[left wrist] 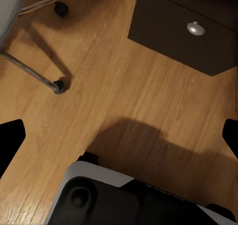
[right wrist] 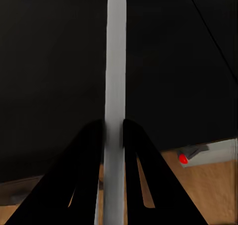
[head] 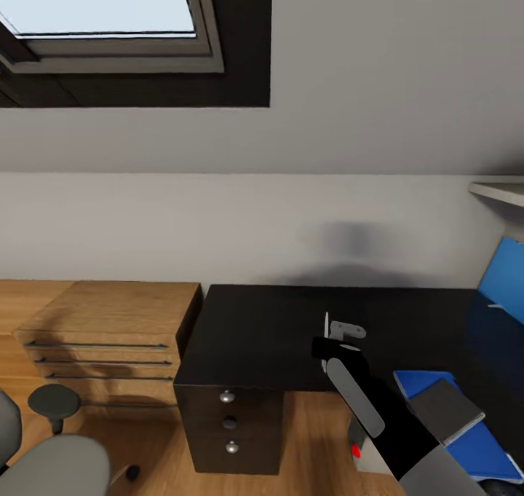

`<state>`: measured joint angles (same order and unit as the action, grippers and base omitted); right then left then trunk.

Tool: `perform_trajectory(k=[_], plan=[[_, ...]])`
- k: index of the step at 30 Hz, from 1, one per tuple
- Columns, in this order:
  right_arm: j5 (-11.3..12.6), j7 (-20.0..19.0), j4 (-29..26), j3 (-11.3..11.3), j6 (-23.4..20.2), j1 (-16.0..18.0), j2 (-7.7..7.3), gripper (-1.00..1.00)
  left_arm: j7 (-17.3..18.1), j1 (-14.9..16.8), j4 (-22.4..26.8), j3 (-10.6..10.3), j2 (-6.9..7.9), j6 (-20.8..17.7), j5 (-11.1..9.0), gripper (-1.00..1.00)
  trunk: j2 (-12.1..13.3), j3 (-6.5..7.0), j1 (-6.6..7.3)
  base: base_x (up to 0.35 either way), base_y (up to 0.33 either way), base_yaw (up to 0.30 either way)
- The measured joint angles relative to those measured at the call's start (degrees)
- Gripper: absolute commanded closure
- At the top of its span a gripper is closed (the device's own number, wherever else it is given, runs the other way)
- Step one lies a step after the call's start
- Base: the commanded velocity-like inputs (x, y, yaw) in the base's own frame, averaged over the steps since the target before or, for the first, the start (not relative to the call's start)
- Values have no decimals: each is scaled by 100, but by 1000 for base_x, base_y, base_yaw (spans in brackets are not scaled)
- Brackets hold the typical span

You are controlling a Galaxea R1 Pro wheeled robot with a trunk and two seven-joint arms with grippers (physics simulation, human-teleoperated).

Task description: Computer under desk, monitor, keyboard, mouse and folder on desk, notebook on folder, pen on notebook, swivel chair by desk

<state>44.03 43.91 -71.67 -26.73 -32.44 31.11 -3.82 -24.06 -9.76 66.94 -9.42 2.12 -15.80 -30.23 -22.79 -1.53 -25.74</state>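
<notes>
The large L-shaped glossy black bench (head: 262, 328) lies below the long slim silver-grey keyboard (right wrist: 115, 61), held edge-on above it. The keyboard appears light and stiff, with slippery edges; grip mid-length. The right gripper (right wrist: 113, 128) pinches it between 2 fingers.

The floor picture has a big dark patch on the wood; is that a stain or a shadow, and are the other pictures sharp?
Left wrist view: it looks like a soft-edged shadow on the floor, apparently cast by the robot above it. Head view: a blurry grey shadow falls on the wall above the desk, which is glossy black. Right wrist view: the right gripper pinches a thin grey edge, seen close and slightly soft.
</notes>
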Motion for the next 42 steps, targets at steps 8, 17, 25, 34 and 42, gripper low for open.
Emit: perform_trajectory(k=[8,17,25,34,42], plan=[[0,0,82,17,1,0,0,100,0,0,-21,4,2,174,-2,-100,-1,42,0,0,0,-255],[-11,0,283,516,-25,2,0,100,-9,2,-29,73,2,336,-35,-100,-4,76,-1,0,0,-269],[-19,0,409,649,-57,3,-23,100,-9,2,-163,179,5,338,-57,-100,-6,100,-1,0,0,-275],[-23,-26,500,747,-51,4,-142,100,-9,2,-185,184,-9,347,-50,-100,-7,121,-2,0,0,-245],[-25,-207,960,825,-47,22,-401,100,-9,2,-185,186,-21,347,-41,-100,-8,124,-2,0,0,-21]])
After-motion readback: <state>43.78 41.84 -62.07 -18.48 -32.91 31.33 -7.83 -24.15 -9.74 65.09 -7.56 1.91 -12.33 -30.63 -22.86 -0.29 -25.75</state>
